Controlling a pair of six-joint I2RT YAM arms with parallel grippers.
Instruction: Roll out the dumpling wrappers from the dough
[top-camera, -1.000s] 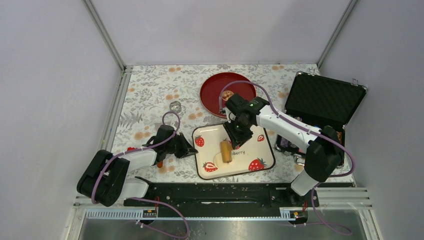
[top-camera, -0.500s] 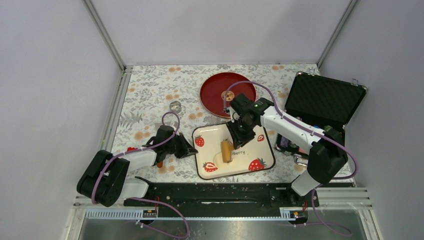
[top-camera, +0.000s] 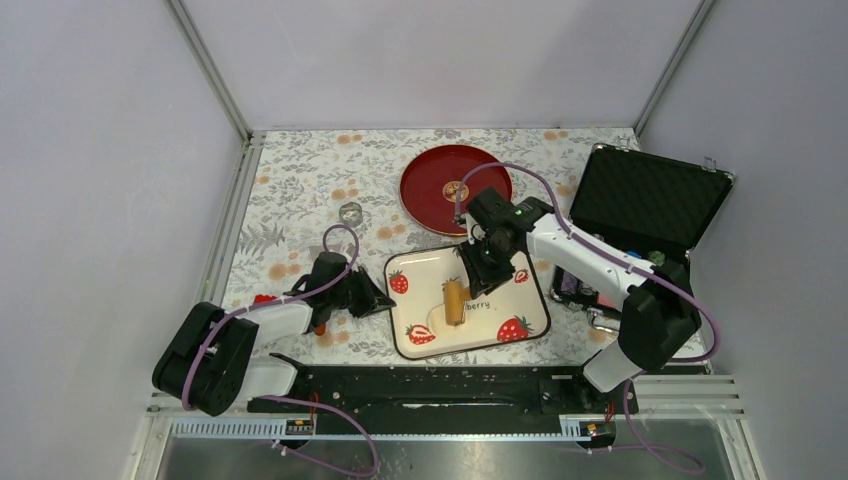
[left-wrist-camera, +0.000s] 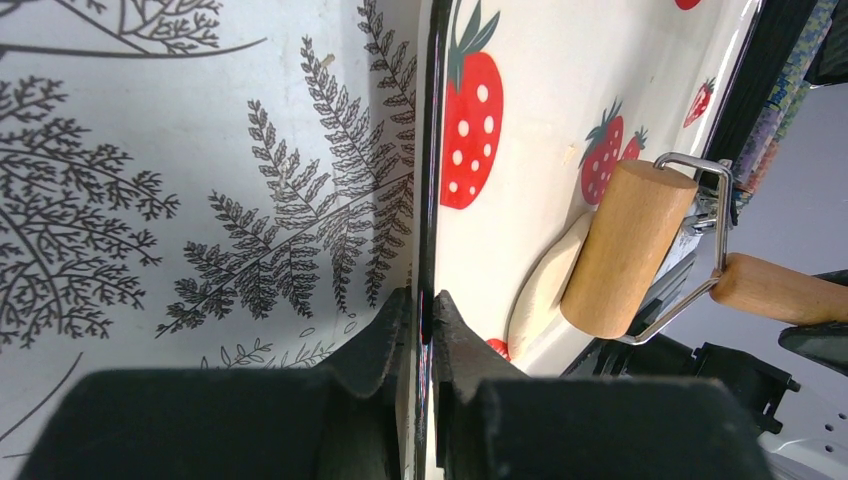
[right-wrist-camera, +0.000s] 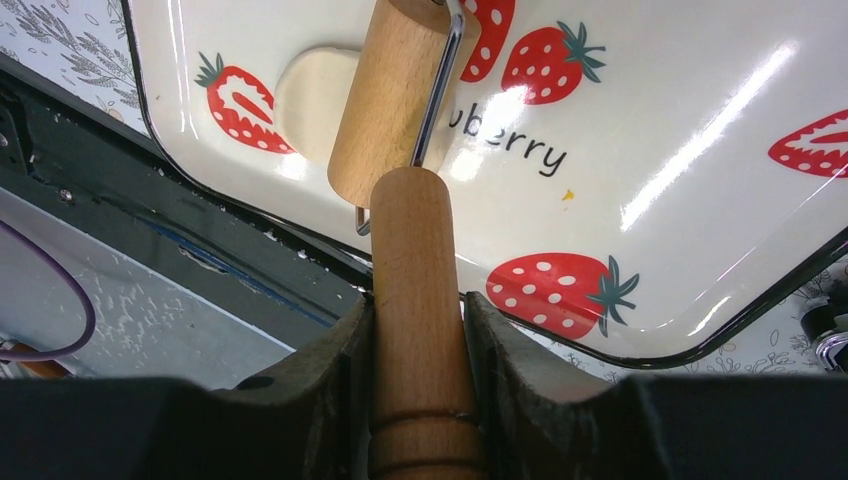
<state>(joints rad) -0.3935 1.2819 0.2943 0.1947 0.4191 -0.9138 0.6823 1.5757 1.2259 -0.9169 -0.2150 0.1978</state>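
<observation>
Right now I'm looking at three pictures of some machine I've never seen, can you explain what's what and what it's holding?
These are two robot arms, left and right, bolted at the table's near edge. The wide picture looks down from above and behind them; the two close-ups come from a camera on each wrist. On the flowered cloth sit a strawberry tray, a red plate and an open black case. The left end effector is shut on the tray's rim. The right end effector grips the handle of a wooden roller, whose drum sits at the edge of a flattened piece of dough on the tray.
</observation>
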